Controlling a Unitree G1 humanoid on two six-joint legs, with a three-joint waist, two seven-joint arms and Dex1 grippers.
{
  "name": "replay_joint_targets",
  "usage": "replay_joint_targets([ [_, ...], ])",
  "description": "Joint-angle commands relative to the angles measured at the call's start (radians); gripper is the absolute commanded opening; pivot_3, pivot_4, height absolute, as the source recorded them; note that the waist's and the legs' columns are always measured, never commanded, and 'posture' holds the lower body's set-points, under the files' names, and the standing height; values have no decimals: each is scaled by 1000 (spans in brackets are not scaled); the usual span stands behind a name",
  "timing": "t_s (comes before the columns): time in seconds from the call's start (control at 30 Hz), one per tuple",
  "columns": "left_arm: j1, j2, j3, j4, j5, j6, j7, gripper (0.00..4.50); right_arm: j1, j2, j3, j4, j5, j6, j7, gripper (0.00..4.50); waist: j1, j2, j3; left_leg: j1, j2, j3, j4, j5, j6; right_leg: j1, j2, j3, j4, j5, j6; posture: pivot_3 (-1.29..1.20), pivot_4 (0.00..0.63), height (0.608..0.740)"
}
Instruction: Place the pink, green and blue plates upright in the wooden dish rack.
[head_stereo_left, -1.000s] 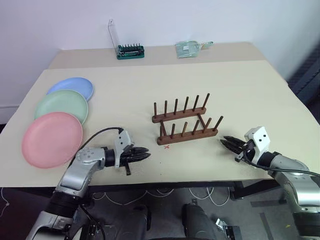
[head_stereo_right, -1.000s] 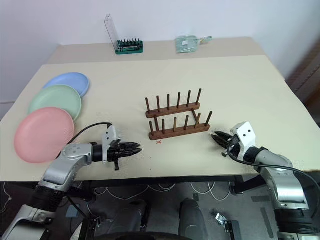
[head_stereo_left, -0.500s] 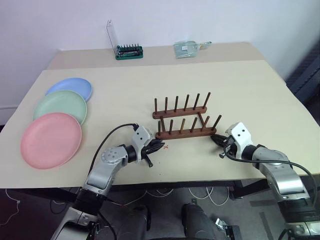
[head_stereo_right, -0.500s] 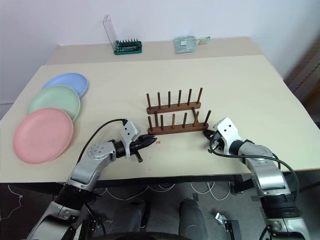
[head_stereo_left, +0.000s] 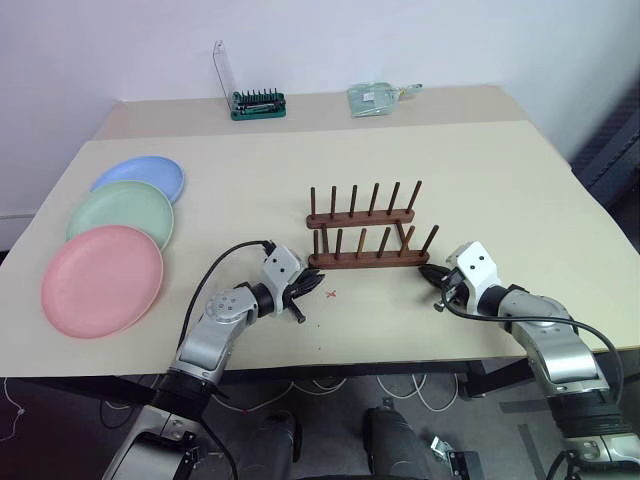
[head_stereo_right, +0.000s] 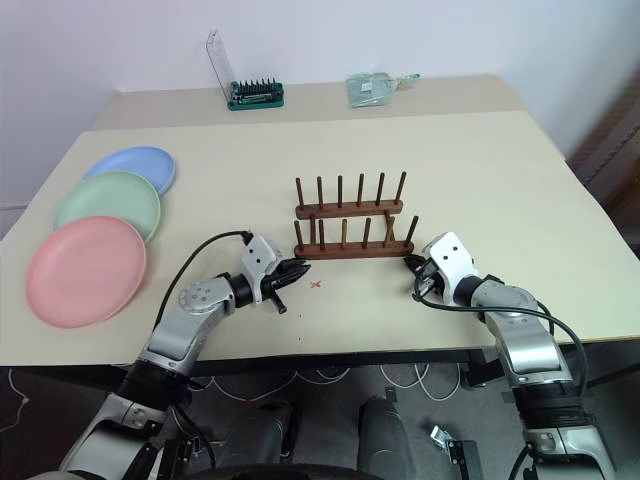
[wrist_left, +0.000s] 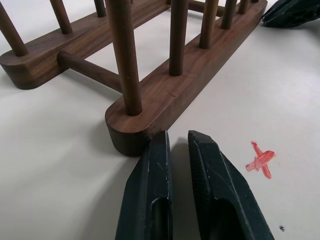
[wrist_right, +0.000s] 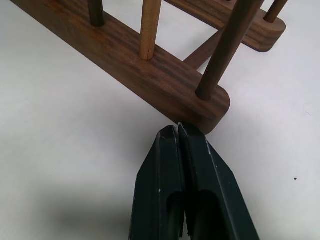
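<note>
The pink plate (head_stereo_left: 100, 280), green plate (head_stereo_left: 120, 213) and blue plate (head_stereo_left: 138, 175) lie flat in an overlapping row at the table's left. The wooden dish rack (head_stereo_left: 365, 260) stands mid-table with its pegs bare. My left gripper (head_stereo_left: 318, 284) is shut and empty. Its fingertips (wrist_left: 159, 137) touch the left end of the rack's near bar (wrist_left: 165, 95). My right gripper (head_stereo_left: 428, 272) is shut too. In the right wrist view its tips (wrist_right: 170, 131) press on the right end of that same bar (wrist_right: 150, 75).
A red cross (head_stereo_left: 331, 293) is marked on the table just in front of the rack's left end. A green bit holder (head_stereo_left: 259, 103) and a clear bag (head_stereo_left: 375, 97) sit at the far edge. A black cable loops over my left forearm.
Both grippers closed in on the ends of the rack's near bar. The rack slid away from the red cross and now sits squarer to the table edge.
</note>
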Motion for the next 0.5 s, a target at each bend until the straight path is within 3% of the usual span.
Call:
replay_joint_targets([
  [0.03,34,35,29,3,12,18,11,604,8,-23,-36,-10,6,-9,9,66,-1,0,0,0,0,0,0,0,0,0,0,0,0,0,0,0,150,740],
  [0.27,164,212,177,-189,-177,112,-150,604,45,-112,-149,-129,134,28,128,66,-6,0,1,-1,1,0,-3,0,0,-3,0,0,0,-1,-1,0,150,740],
  [0.37,189,264,241,-231,-247,151,-196,1465,40,-138,-152,-192,179,74,173,10,-2,0,1,-1,1,0,-3,0,0,-3,0,0,0,-3,2,0,150,740],
  [0.5,164,297,363,-284,-332,198,-165,3517,-23,-144,-102,-276,218,120,224,10,2,-2,2,-3,1,-1,-2,0,0,-4,0,0,0,-4,0,0,150,740],
])
